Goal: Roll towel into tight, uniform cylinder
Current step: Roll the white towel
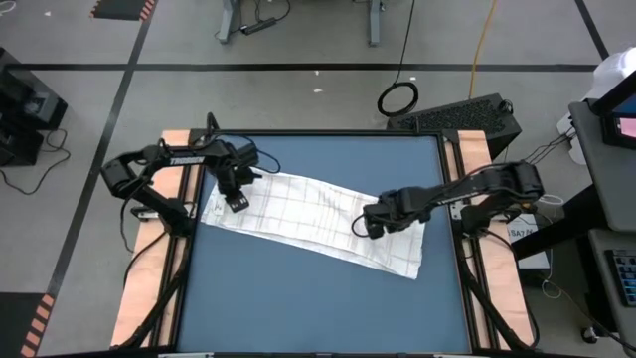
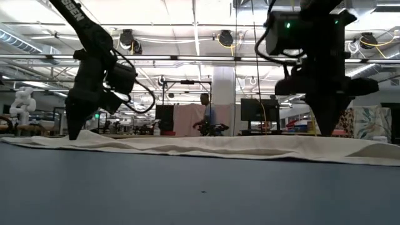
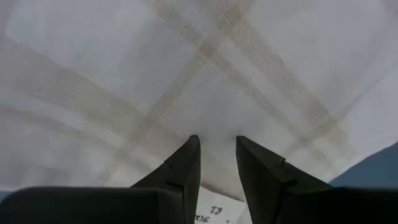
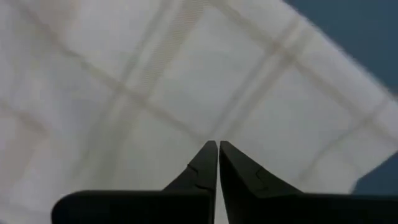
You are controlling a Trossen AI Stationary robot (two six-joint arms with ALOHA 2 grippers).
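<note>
Bare blue counter (image 1: 298, 308) fills the lower half of the high view. Above it the towel (image 1: 318, 221) lies flat and unrolled, slanting from upper left to lower right, its lower right corner near the counter's right edge. The right jaws (image 1: 364, 229) are pressed together near its right end. The left jaws (image 1: 237, 202), slightly spread, stand on its upper left end.
</note>
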